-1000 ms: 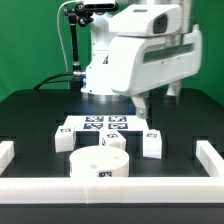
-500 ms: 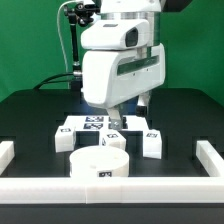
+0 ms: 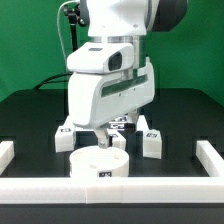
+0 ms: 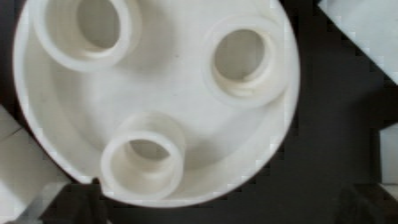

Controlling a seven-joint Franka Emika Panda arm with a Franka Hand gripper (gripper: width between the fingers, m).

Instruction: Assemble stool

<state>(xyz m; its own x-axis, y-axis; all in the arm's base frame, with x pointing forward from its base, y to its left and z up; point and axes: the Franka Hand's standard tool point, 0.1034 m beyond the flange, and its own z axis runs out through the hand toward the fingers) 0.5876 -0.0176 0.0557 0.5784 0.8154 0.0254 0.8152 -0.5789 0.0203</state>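
Arm is bending forward and down over the surface (image 3: 188,112), its hand (image 3: 106,137) hovering with fingers apart, gripping nothing. Round stool seat (image 3: 100,165) is lying directly beneath the hand, three sockets facing up.

Ext. cam sits in front of the table (image 3: 30,114), slightly raised, facing the arm (image 3: 110,80) head-on at mid range. Wrist cam looks straight down, v. close, frame filled w/ the round disc (image 4: 178,110). Both views share that round disc (image 3: 100,166), other white pieces and the gripper fingers.
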